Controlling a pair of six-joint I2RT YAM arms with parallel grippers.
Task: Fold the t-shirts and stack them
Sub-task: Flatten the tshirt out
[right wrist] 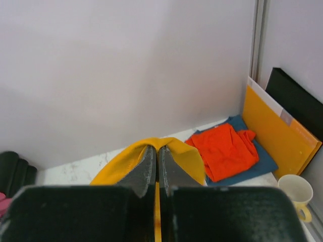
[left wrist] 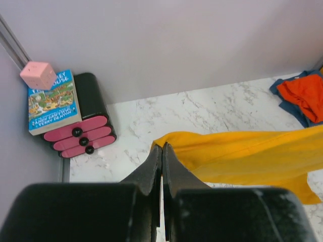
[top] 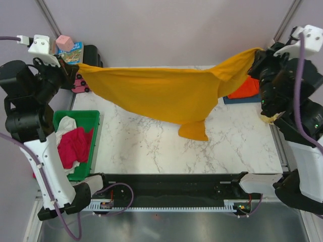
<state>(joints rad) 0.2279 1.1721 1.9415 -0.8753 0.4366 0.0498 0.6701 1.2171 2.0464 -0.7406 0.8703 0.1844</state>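
Spreading step in hand: the large mustard-yellow cloth t-shirt (top: 166,93) hangs stretched above the white marble table (top: 151,151), left gripper (left wrist: 162,147) and right gripper (right wrist: 156,147) each clamped on one end; next, in my judgement, lower it flat for folding

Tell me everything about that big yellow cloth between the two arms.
It is a mustard-yellow t-shirt of plain soft cloth, held stretched above the marble table. The left hand pinches one end, the right hand the other, both shut on it. Its middle sags in folds, and one flap hangs lowest near the tabletop; whether it touches is unclear.
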